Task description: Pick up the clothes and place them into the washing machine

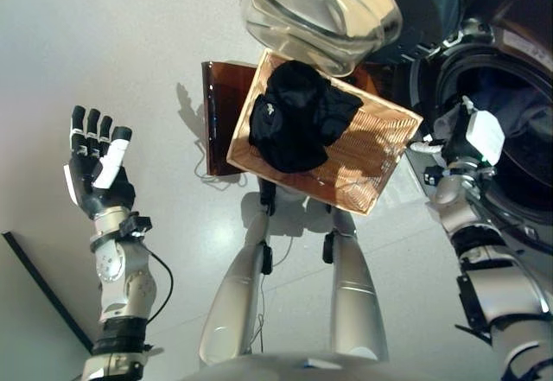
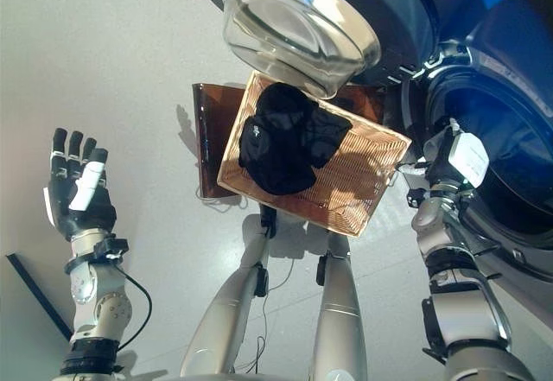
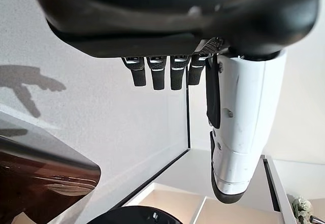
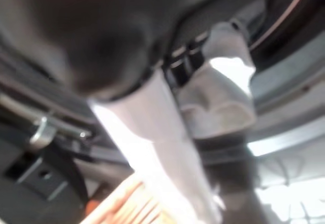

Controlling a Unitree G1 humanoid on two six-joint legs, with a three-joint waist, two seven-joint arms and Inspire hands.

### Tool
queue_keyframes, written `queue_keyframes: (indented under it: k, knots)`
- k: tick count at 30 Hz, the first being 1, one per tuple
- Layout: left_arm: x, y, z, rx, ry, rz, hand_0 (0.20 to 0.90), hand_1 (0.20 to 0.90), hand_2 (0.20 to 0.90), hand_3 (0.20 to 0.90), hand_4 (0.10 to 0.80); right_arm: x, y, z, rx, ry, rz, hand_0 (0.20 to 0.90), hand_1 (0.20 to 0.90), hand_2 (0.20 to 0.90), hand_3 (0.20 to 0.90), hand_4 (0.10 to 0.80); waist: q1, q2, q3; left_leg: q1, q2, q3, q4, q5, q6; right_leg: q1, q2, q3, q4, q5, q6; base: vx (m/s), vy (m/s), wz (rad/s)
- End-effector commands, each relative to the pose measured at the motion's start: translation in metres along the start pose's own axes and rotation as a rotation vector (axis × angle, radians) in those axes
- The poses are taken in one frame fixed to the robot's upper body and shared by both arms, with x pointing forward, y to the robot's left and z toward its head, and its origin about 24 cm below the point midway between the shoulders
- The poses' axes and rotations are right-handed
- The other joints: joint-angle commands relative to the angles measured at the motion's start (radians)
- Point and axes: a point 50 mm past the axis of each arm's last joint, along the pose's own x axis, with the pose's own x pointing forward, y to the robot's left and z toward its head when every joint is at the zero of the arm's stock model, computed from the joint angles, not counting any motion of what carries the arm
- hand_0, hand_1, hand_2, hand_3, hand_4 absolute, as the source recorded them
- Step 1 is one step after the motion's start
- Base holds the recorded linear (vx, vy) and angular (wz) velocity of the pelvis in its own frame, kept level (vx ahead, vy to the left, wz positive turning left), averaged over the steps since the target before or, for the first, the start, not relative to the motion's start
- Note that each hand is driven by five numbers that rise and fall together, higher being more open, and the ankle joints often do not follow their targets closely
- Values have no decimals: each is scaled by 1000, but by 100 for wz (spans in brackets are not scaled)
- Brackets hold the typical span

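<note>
Raised well to the left of the wicker basket (image 1: 371,161), the left hand (image 1: 97,172) has its fingers straight and spread, its palm bare over the floor (image 1: 104,44). Black clothes (image 1: 298,117) lie heaped in that basket, toward its far left corner, just below the washing machine's open glass door (image 1: 320,9). Right of the basket, the right hand (image 1: 473,135) sits at the rim of the washing machine (image 1: 518,79) drum opening; whether its fingers are apart or together I cannot tell.

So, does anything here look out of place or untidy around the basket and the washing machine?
Nothing stands out. The black clothes lie heaped inside the wicker basket, none spilled on the floor. The washing machine door hangs open above the basket. The left hand is open and empty; the right hand is at the drum opening.
</note>
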Motion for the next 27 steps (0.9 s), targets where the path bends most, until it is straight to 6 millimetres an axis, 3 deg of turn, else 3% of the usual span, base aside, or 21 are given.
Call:
queue_keyframes:
  k: [1, 12, 22, 27]
  knots:
    - [-1, 15, 35, 49, -177, 27, 900, 900, 900, 900, 800, -3, -8, -23, -30, 79, -81, 900, 900, 900, 900, 800, -11, 22, -81, 33, -9, -5, -9, -90, -76, 3, -28, -33, -73, -22, 32, 0, 0, 0]
    - [-1, 16, 40, 69, -188, 24, 900, 900, 900, 900, 800, -5, -9, -38, -28, 174, -98, 900, 900, 900, 900, 800, -9, 32, -79, 36, -11, -3, -9, -91, -77, 7, -29, -29, -76, -21, 33, -1, 2, -2]
    - [-2, 18, 41, 84, -179, 8, 900, 900, 900, 900, 800, 7, -31, -49, -101, 220, -140, 900, 900, 900, 900, 800, -5, 38, -78, 22, -12, -5, -9, -83, -82, -2, -28, -28, -79, -13, 32, 0, 0, 0]
    - [-1, 18, 43, 94, -183, 2, 900, 900, 900, 900, 800, 14, -40, -43, -105, 208, -169, 900, 900, 900, 900, 800, -3, 41, -75, 21, -12, -5, -9, -85, -83, -3, -28, -26, -78, -17, 33, 0, 0, 0]
